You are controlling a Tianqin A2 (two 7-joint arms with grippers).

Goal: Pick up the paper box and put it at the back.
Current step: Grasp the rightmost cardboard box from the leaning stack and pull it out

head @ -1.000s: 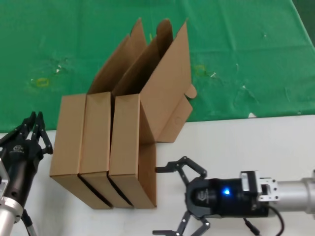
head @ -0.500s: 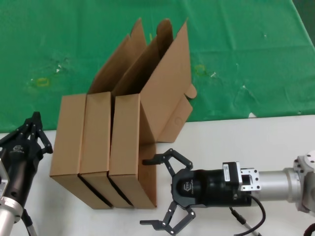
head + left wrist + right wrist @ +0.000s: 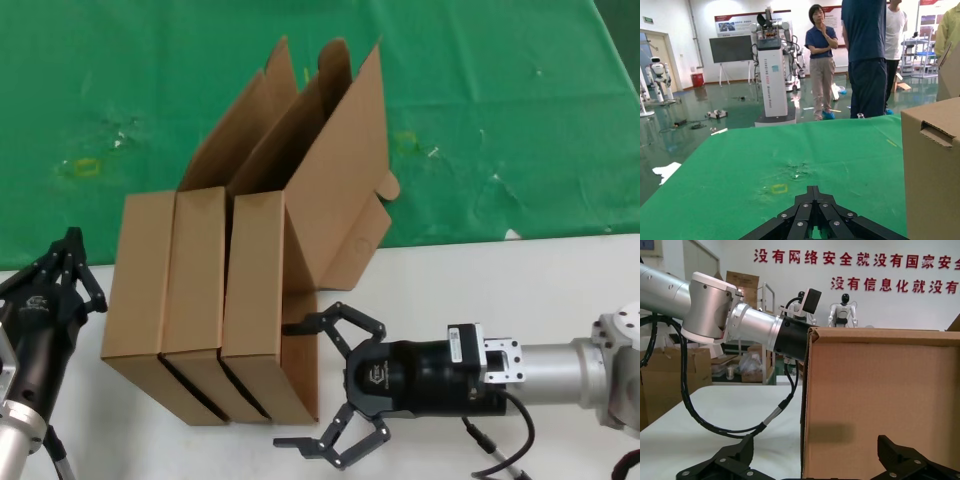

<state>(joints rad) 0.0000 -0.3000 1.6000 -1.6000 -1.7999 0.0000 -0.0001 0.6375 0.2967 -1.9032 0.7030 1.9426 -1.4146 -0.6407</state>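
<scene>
Three brown paper boxes stand side by side on edge with their lids open and leaning back over the green cloth (image 3: 150, 80), which is the back. My right gripper (image 3: 283, 385) is open at the rightmost paper box (image 3: 255, 300). One fingertip rests against that box's right side and the other hangs off its front corner. In the right wrist view the paper box (image 3: 880, 405) fills the space between the spread fingers (image 3: 735, 460). My left gripper (image 3: 70, 250) is shut and waits left of the boxes. In the left wrist view the left gripper (image 3: 813, 192) points over the green cloth (image 3: 765, 165).
The boxes straddle the border between the green cloth and the white tabletop (image 3: 500, 290). The leftmost box (image 3: 932, 170) stands close beside my left gripper. The right arm's cable (image 3: 505, 455) trails on the table. People (image 3: 822, 60) and robots stand beyond the table.
My right gripper has slid left across the white tabletop to the rightmost box, and its open fingers now straddle the box's front right corner. The left arm has barely moved.
</scene>
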